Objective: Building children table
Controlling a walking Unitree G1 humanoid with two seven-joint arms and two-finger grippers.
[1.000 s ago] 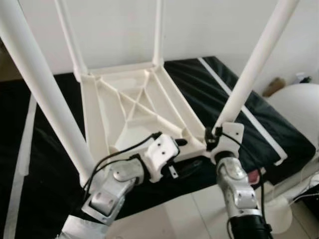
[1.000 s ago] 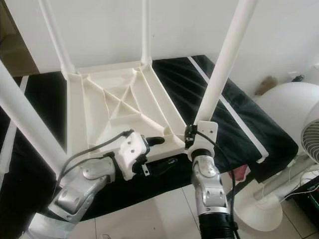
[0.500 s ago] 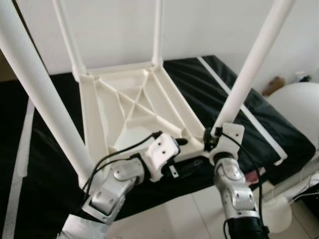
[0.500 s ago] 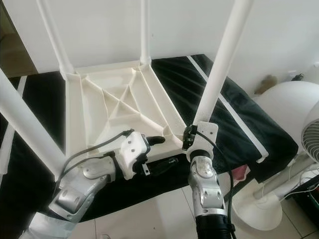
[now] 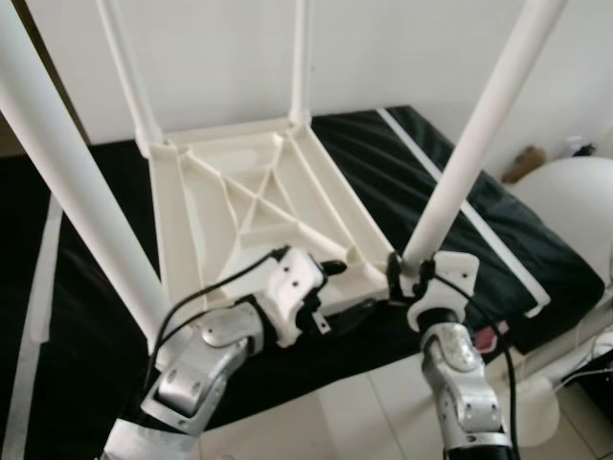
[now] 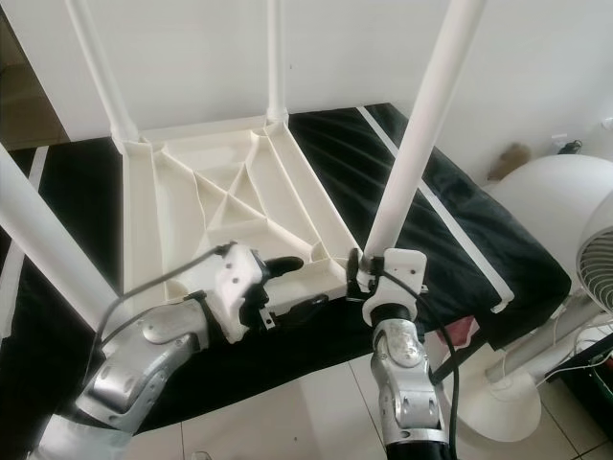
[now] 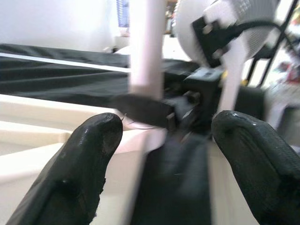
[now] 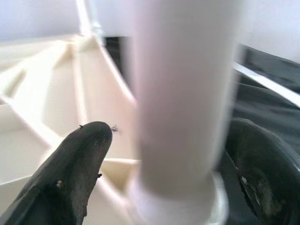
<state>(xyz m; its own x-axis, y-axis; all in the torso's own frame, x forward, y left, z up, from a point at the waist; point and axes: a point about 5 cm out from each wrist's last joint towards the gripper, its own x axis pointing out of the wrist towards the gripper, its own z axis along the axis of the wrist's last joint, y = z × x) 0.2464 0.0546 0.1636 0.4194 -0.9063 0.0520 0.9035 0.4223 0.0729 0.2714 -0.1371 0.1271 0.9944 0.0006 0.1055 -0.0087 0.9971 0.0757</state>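
Note:
A white plastic children's table (image 5: 239, 182) lies upside down on a black cloth, its legs pointing up. My left gripper (image 5: 345, 289) is open at the table's near rim, with one finger (image 5: 330, 266) inside the rim and the other outside it. My right gripper (image 5: 400, 278) is open at the base of the near right leg (image 5: 469, 144). In the right wrist view that leg (image 8: 183, 93) stands between the two fingers (image 8: 84, 154), with a gap on one side. The left wrist view looks along the rim toward that leg (image 7: 147, 47).
The black cloth (image 5: 86, 268) covers a low surface that ends just in front of me at a tiled floor (image 5: 335, 412). A white fan (image 6: 565, 220) stands close on the right. The thick near left leg (image 5: 77, 182) rises at my left.
My right gripper has slid slightly toward me at the leg's base. My left gripper has shifted a little to the left along the rim.

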